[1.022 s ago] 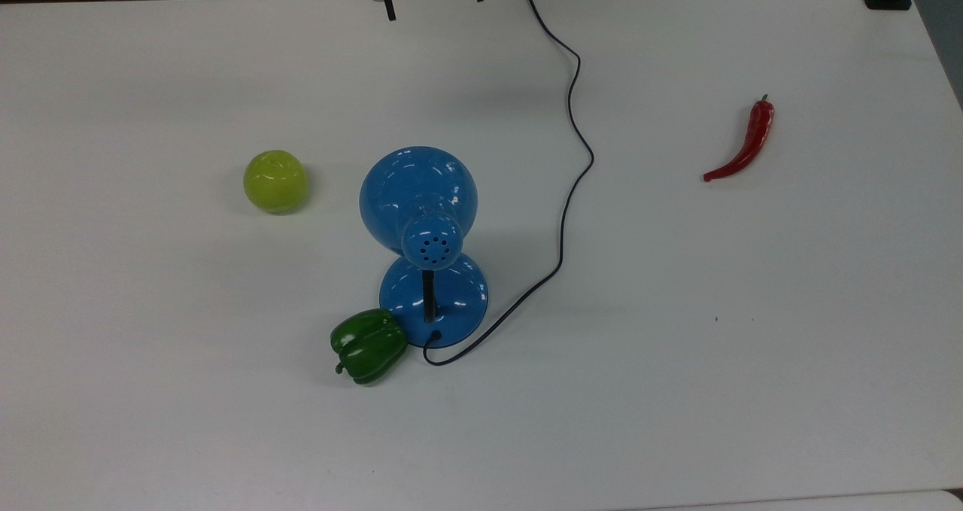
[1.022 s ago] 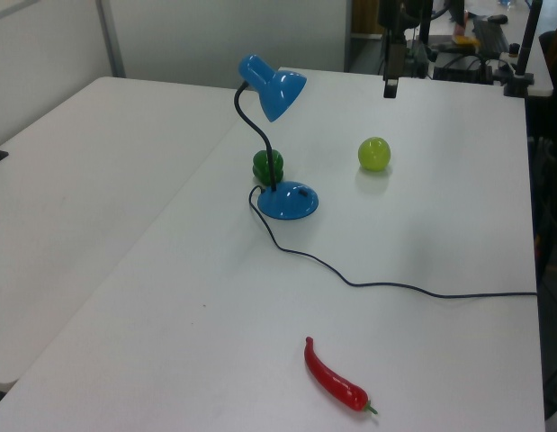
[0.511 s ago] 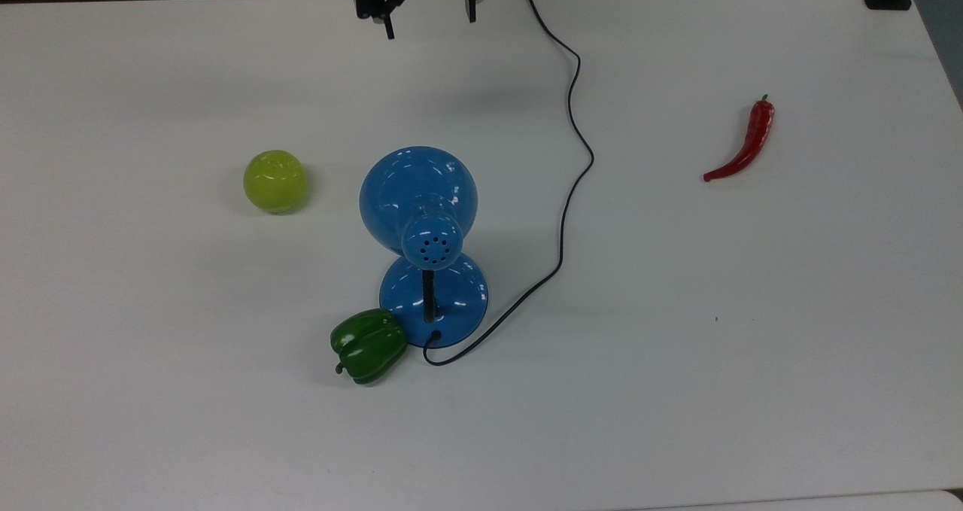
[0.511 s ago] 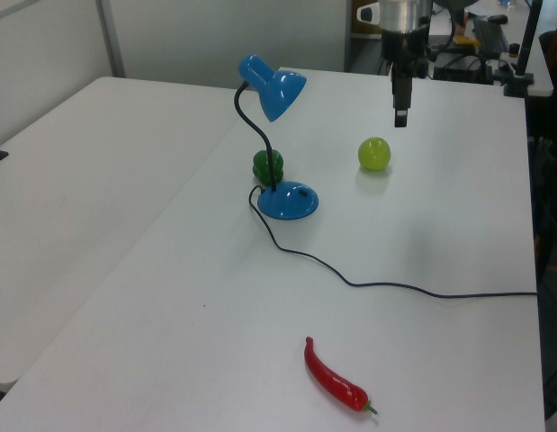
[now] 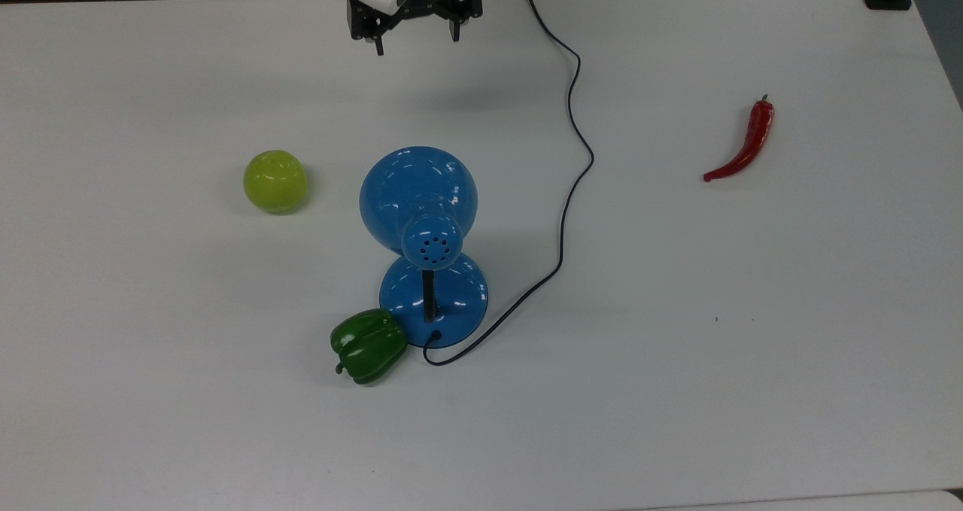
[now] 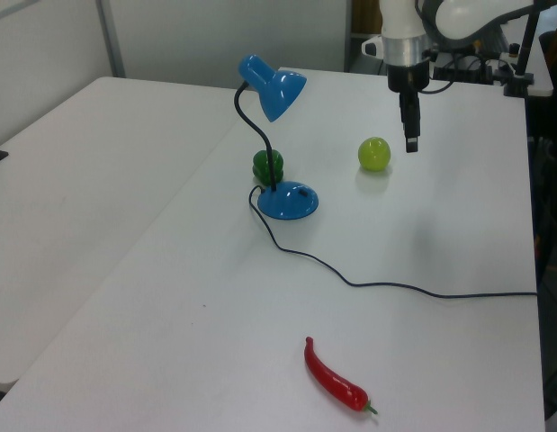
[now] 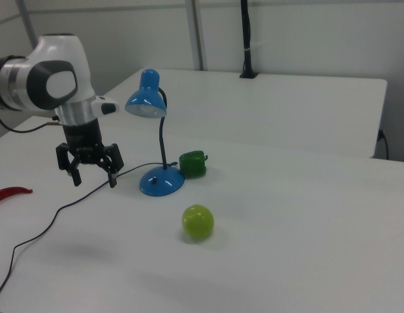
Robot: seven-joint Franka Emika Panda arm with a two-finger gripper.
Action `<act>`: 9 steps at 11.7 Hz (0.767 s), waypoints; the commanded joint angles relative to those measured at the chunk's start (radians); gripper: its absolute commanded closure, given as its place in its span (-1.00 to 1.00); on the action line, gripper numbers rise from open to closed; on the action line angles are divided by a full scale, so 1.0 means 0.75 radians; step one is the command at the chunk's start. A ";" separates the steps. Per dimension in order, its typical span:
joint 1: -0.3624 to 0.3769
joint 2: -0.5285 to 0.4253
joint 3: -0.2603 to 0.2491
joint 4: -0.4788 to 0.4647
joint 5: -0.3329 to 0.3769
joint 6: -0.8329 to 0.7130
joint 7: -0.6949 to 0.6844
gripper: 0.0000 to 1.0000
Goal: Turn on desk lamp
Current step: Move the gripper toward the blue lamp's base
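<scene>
Jaws stand spread wide and hold nothing; I see my gripper (image 5: pixel 414 39) hanging above the white worktop (image 5: pixel 752 308) near the top view's upper edge, well apart from the desk lamp (image 5: pixel 425 244). That lamp stands upright near the middle of the worktop, its blue dome tipped toward the gripper's side, its round base flat on the surface. A green bell pepper (image 5: pixel 369 345) lies touching the base on the top view's lower left. The lamp's black cord (image 5: pixel 568 195) loops from the base and snakes up toward the far edge, passing just beside the gripper. A green apple (image 5: pixel 275 180) sits on the top view's left, a red chili (image 5: pixel 745 144) far on the top view's right.
</scene>
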 commanded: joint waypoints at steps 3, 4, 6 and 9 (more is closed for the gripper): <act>-0.007 -0.032 0.008 -0.202 -0.021 0.259 0.009 -0.85; -0.007 -0.013 0.010 -0.208 -0.019 0.312 0.009 -0.77; -0.005 0.024 0.008 -0.225 -0.019 0.387 0.011 -0.31; -0.005 0.073 0.008 -0.227 -0.021 0.492 0.036 1.00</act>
